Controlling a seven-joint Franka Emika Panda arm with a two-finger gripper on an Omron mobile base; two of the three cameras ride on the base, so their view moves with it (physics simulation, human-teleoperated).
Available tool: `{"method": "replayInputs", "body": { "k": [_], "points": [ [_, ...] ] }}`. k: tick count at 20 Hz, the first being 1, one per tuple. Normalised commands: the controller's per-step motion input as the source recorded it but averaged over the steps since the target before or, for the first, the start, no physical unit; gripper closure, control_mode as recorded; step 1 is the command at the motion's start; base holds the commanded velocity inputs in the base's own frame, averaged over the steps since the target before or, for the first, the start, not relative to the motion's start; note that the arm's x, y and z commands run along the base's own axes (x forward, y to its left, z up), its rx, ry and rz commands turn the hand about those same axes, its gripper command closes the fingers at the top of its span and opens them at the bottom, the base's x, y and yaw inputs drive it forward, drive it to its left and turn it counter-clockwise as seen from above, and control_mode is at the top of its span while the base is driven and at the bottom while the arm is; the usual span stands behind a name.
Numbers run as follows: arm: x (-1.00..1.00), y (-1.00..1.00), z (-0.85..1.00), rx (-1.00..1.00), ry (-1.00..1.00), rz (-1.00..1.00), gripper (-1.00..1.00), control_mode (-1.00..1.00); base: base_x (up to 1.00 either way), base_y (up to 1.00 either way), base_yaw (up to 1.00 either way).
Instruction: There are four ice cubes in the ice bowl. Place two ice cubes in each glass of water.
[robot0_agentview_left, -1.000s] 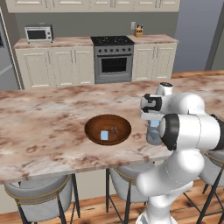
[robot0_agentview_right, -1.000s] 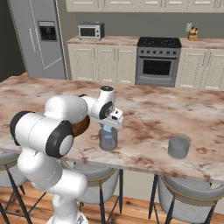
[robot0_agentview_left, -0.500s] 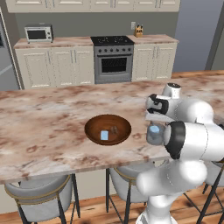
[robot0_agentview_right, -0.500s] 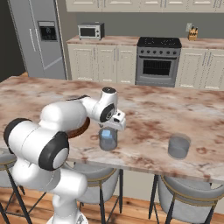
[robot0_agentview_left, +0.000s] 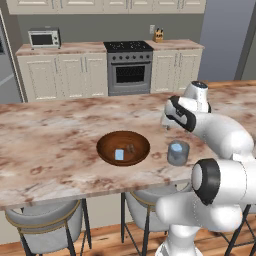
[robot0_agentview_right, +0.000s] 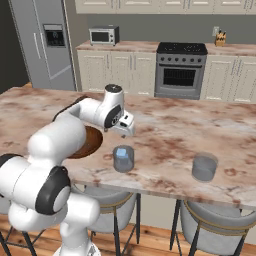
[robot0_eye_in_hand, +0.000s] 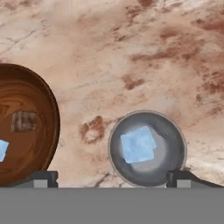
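On the worktop (robot0_agentview_left: 60, 150), the ice bowl (robot0_agentview_left: 123, 148) sits just left of the near glass (robot0_agentview_left: 178, 153), where your end effector (robot0_eye_in_hand: 112, 177) hovers with jaws apart, so take each small, light, likely slippery ice cube (robot0_agentview_left: 119, 154) squarely by opposite flat faces.

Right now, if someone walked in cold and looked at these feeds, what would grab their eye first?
Probably the two pale-blue ice cubes sitting inside the near glass of water, right below the open end effector in the hand view. Next, the big brown ice bowl beside that glass, with two more ice cubes inside. Further along the marble counter, the second glass stands alone.
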Motion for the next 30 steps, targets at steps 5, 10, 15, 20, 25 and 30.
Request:
{"method": "replayInputs", "body": {
  "k": [5, 10, 15, 20, 25, 30],
  "points": [
    [0.14, 1.00, 0.30, 0.00, -0.01, -0.02, -1.00, -1.00, 0.00, 0.00, 0.00],
    [0.06, 1.00, 0.00, 0.06, 0.10, -0.01, -1.00, -1.00, 0.00, 0.00, 0.00],
    [0.00, 1.00, -0.06, 0.14, 0.06, 0.00, -1.00, -1.00, 0.00, 0.00, 0.00],
    [0.01, 0.88, -0.11, 0.09, 0.05, 0.00, -1.00, -1.00, 0.00, 0.00, 0.00],
    [0.19, 0.12, -0.24, -0.04, 0.07, 0.00, -1.00, -1.00, 0.00, 0.00, 0.00],
    [0.46, 0.00, -0.38, -0.06, 0.18, 0.00, -1.00, -1.00, 0.00, 0.00, 0.00]
  ]
}}
